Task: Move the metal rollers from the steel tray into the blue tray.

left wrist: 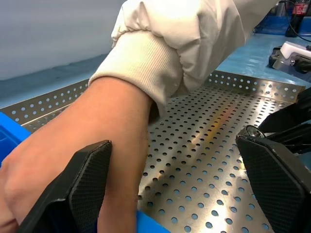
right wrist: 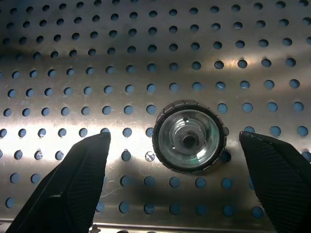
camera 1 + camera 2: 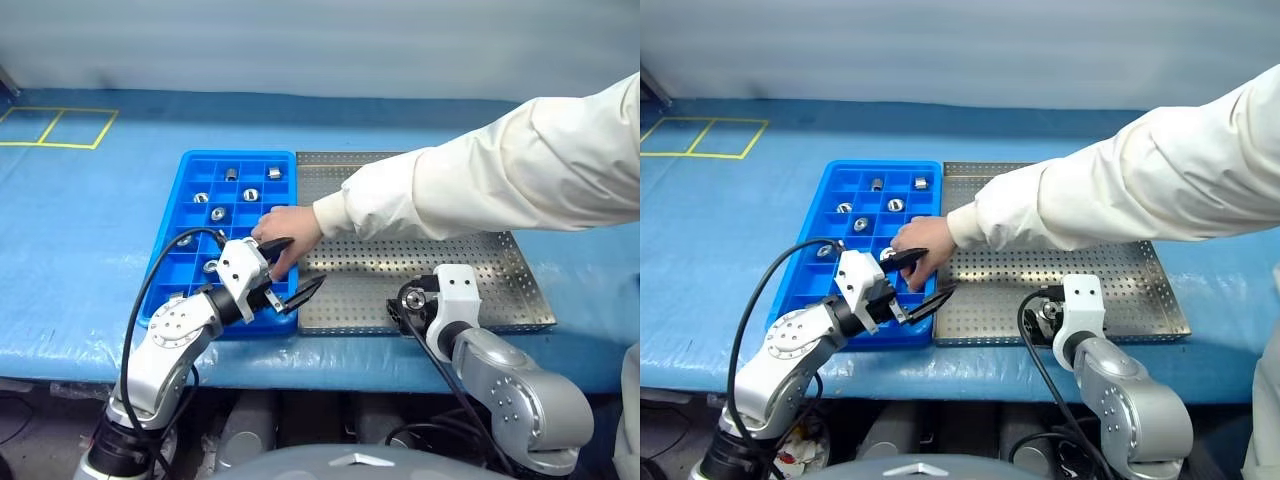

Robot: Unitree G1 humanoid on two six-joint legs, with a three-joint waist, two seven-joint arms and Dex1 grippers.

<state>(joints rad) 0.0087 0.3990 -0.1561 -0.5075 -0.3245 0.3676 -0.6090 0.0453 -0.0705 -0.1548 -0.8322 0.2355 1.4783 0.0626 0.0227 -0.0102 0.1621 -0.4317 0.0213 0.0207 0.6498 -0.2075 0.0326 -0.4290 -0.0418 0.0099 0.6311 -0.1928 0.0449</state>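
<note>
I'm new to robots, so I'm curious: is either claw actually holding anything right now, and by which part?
No. Both stand open and empty. The right gripper hovers over one metal roller lying on the steel tray; the left gripper has a person's hand beside it.

Shiny metal rollers [image 3: 218, 213] in the blue tray [image 3: 170, 272] compartments; one roller [image 2: 188, 136] on the perforated steel tray [image 3: 500, 270].

Steel tray [image 3: 480, 270]: bare perforated metal, scuffed, bright glare. Metal rollers [image 2: 188, 136]: polished, knurled rim. Blue tray [image 3: 170, 265]: smooth glossy plastic. Sleeve [image 3: 500, 170]: cream matt cloth, ribbed cuff. Left tool's pads [image 1: 90, 182]: black, finely textured, matt.
</note>
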